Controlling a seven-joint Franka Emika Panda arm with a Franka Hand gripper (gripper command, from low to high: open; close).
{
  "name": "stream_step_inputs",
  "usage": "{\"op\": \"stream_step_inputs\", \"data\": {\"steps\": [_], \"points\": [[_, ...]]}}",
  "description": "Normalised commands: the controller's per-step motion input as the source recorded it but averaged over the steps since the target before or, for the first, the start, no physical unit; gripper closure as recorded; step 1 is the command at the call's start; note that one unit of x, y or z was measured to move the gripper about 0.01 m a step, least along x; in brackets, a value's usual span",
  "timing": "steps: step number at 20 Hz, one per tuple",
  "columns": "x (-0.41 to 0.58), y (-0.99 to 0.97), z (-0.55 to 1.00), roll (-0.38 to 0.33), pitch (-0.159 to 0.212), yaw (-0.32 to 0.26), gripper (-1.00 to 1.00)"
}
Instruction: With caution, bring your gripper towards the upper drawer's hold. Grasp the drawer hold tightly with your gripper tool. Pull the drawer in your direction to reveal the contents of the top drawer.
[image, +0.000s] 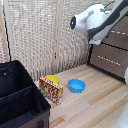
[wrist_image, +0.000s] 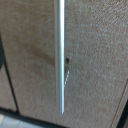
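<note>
**Arm at dresser, handle in wrist view, grasp not yet confirmed**

Exterior view, read left to right. A black fabric bin (image: 20, 97) is seen at the exterior view's left, open at the top; its contents cannot be made out. Beside it a patterned snack box (image: 51, 90) stands upright, with a yellow bowl (image: 51, 79) just behind and a blue bowl (image: 76, 85) near it on the wooden table (image: 95, 102). Both bowls appear empty. At the exterior view's right the white arm (image: 92, 20) is held up against the dark dresser; the top drawer (image: 120, 25) is largely hidden behind it, and the lower drawer (image: 111, 60) is shown closed.

The gripper is visible in the exterior view, at the arm's end by the dresser, but whether the fingers are apart or together cannot be told.

In the wrist view the drawer hold (wrist_image: 61, 55) is seen close, as a slim bright bar across the brown drawer front.

Handling, as judged: the bar is rigid, smooth metal, likely slippery. It is best taken near mid-length, so the drawer is pulled squarely and does not bind. Some weight and slide friction are expected.
</note>
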Motion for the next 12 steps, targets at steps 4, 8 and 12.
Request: {"op": "stream_step_inputs", "data": {"steps": [4, 8, 12], "points": [[-0.106, -0.53, -0.25, -0.110, 0.000, 0.120, -1.00], [-0.092, -0.54, -0.07, -0.026, 0.003, 0.084, 1.00], [-0.030, -0.40, 0.03, 0.000, 0.000, 0.044, 1.00]]}}
